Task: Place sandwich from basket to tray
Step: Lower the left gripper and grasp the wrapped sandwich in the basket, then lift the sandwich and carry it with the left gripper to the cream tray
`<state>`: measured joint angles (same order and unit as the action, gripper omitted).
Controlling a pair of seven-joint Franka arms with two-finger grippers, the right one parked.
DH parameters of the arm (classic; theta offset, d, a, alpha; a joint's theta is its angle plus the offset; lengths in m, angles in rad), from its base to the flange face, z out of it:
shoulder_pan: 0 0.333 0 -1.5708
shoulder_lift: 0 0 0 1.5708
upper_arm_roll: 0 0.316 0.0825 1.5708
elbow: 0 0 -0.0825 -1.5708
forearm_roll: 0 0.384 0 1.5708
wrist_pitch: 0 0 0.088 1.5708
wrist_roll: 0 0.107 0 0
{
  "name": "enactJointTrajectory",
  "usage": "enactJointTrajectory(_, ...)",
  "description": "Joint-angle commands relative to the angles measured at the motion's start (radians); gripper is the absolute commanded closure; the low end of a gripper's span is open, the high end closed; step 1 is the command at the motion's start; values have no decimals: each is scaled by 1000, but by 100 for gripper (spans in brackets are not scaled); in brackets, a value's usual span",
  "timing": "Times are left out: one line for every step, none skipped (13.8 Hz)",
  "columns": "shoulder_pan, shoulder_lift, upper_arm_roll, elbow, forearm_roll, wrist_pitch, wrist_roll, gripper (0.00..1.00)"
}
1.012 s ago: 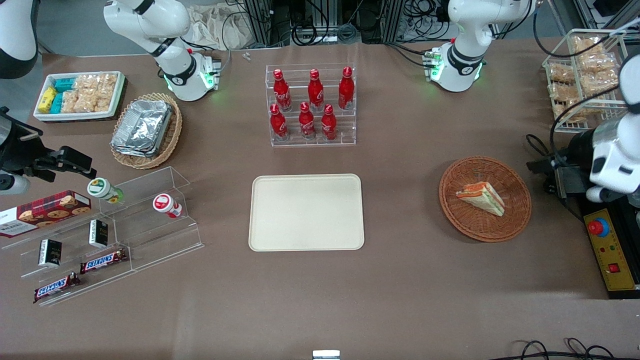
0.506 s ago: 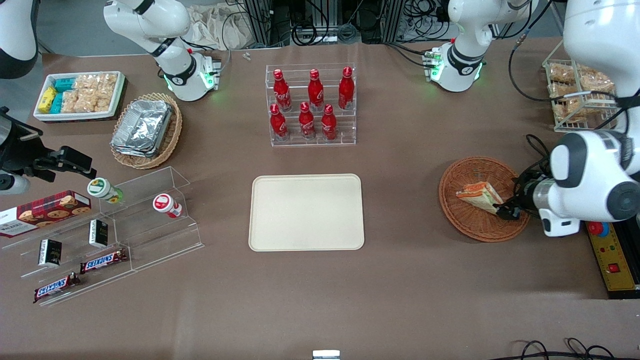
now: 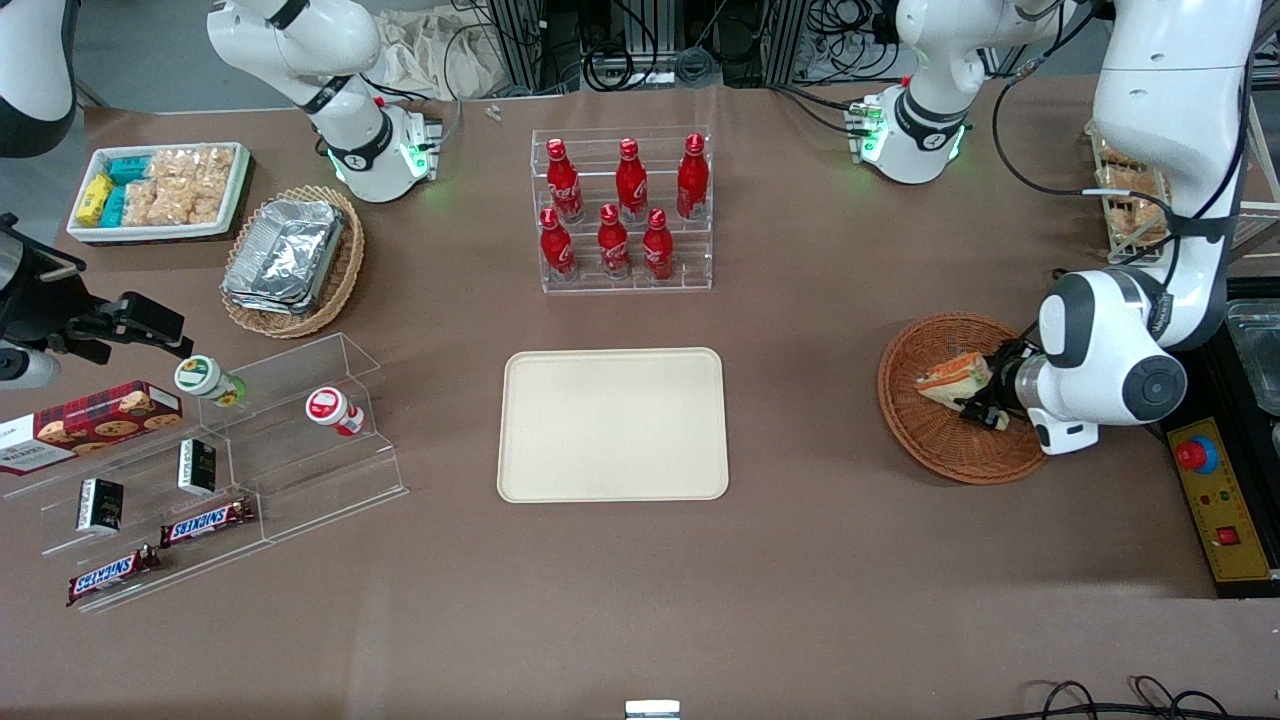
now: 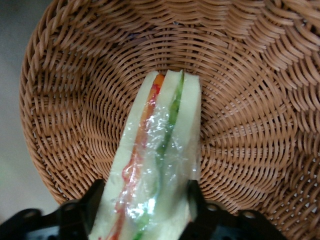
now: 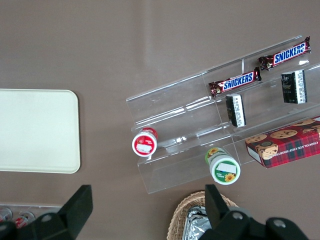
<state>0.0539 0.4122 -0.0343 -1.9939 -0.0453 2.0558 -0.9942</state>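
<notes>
The sandwich, a clear-wrapped wedge of pale bread with orange-red and green layers, lies in the round reddish-brown wicker basket toward the working arm's end of the table. My left gripper is down in the basket, its two black fingers closed against the sides of the sandwich's wide end. In the left wrist view the sandwich points away from the gripper over the basket's weave. The cream-beige tray lies bare at the table's middle and also shows in the right wrist view.
A clear rack of red bottles stands farther from the camera than the tray. A yellow control box with a red button lies beside the basket. A wire rack of snack packs stands near the working arm.
My left arm came in from the table's edge and lowered its gripper into the basket around the sandwich. The sandwich has shifted a little farther from the camera and tilted.
</notes>
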Motion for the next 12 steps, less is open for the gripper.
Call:
enactJointTrajectory(0,-32,-3,-11,-8,18,-24,100)
enactJointTrajectory(1,-50,-3,4,-11,8,-23,100)
enactJointTrajectory(1,-81,-3,18,-11,-6,-9,100)
enactJointTrajectory(1,-119,-4,32,-8,-35,-7,100)
enactJointTrajectory(-5,-150,-7,58,-7,-81,15,100)
enactJointTrajectory(-12,-177,-12,87,-7,-162,101,100)
enactJointTrajectory(-25,-200,-25,118,-5,-248,208,100)
enactJointTrajectory(-29,-220,-41,151,-5,-328,294,100)
enactJointTrajectory(-29,-234,-58,190,-7,-398,346,100)
enactJointTrajectory(-29,-237,-85,235,-8,-457,370,100)
enactJointTrajectory(-29,-233,-131,274,-10,-488,371,100)
enactJointTrajectory(-29,-227,-198,294,-8,-487,371,100)
